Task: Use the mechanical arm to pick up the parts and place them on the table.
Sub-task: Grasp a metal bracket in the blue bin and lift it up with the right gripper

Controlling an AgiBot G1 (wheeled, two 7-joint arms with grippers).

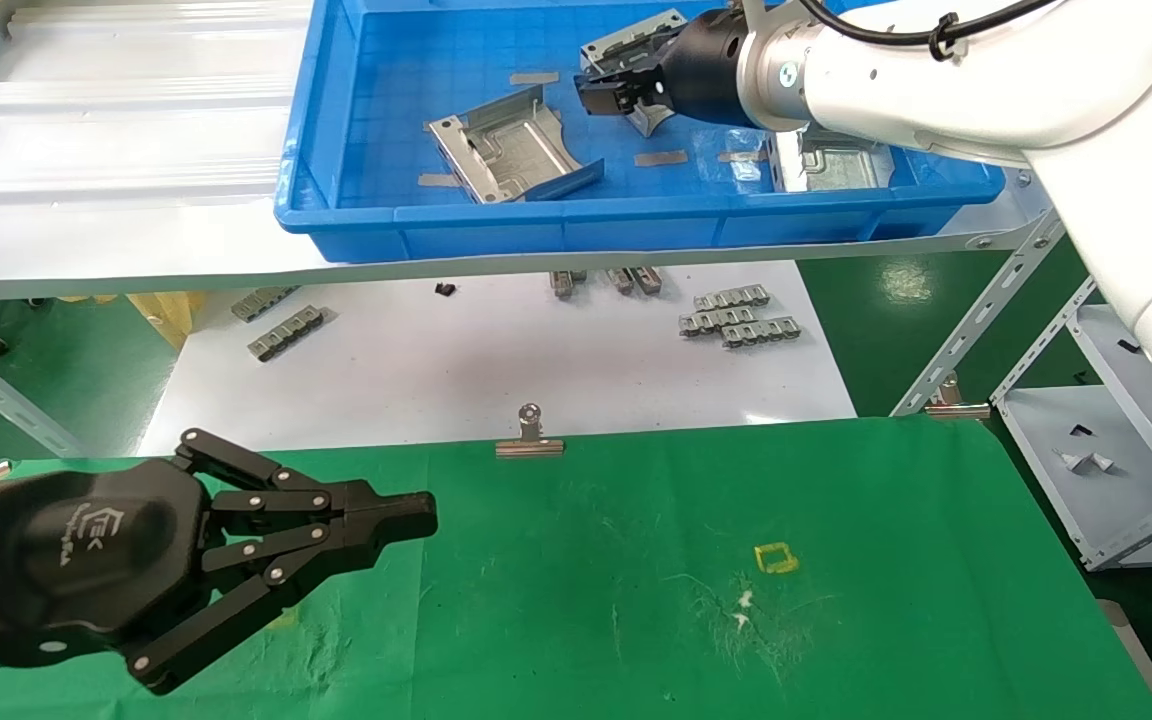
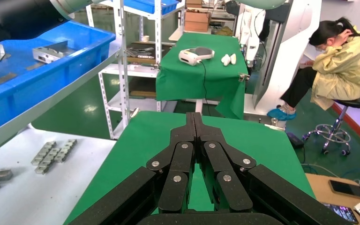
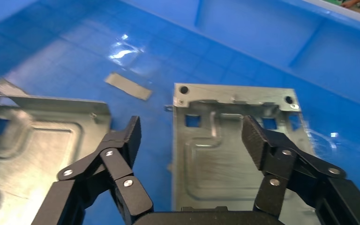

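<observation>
Green table (image 1: 836,620) bare of parts; right gripper (image 3: 192,140) spread over plate (image 3: 234,154) in far blue bin (image 1: 356,215), left gripper (image 1: 406,520) pinched shut, idle near-left.

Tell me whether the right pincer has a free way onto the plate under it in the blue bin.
Probably yes. The right pincer is open over the plate, one finger beside its left edge, the other above it, nothing between them. The left pincer is parked, shut, over the table.

Head cam looks down; wrist cams close; blue bin (image 1: 416,225) shared.
</observation>
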